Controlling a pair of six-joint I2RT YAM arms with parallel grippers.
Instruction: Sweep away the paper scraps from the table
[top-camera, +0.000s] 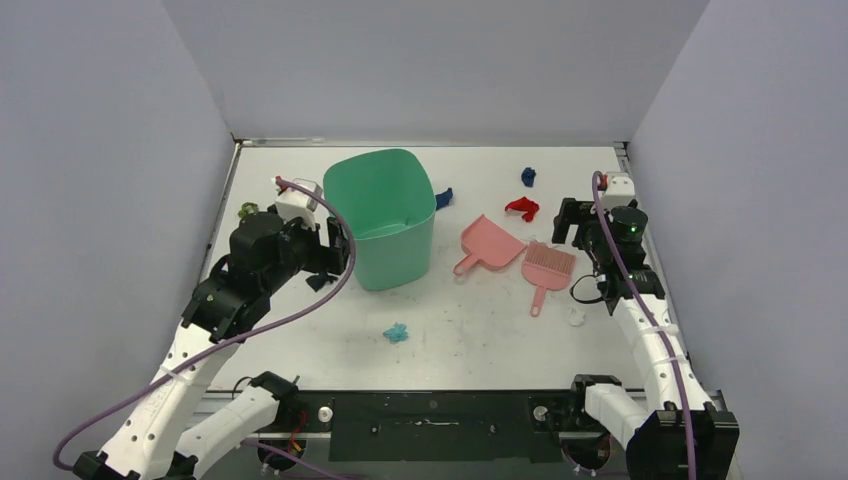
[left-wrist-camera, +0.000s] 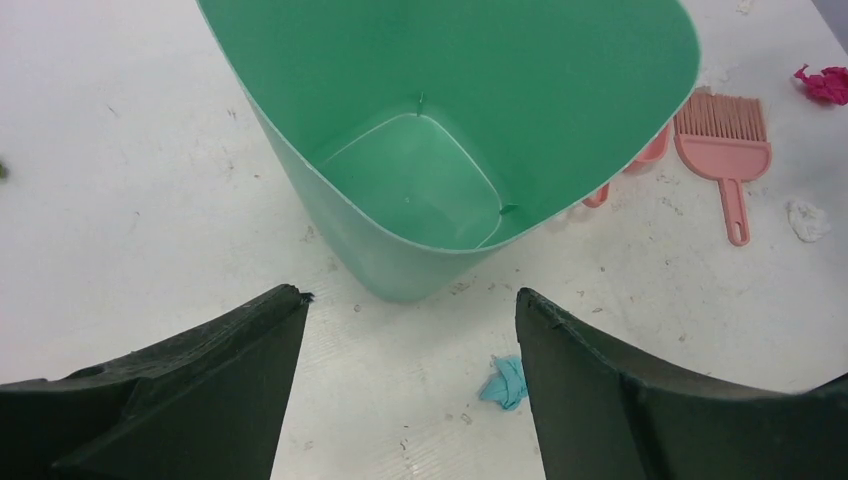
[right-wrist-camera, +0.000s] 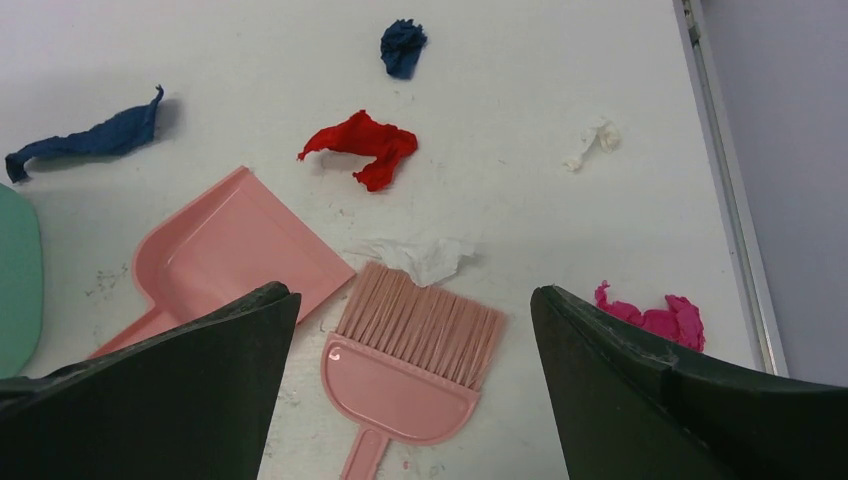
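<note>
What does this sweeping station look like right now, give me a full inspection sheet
Surface: white table, scuffed.
Job's things: paper scraps scattered, including a red scrap, dark blue scrap and teal scrap; green bin upright, empty; pink dustpan and pink brush lying beside each other.
Clutter: nothing seen.
Grippers: left gripper open, facing the bin; right gripper open above the brush.
Cables: purple cable along each arm.
Surroundings: grey walls on three sides.

We see the white-shelled, black-jointed left arm (top-camera: 188, 350) and right arm (top-camera: 655, 345), each with purple cables (top-camera: 351, 255) and dark wedge-shaped jaws.
</note>
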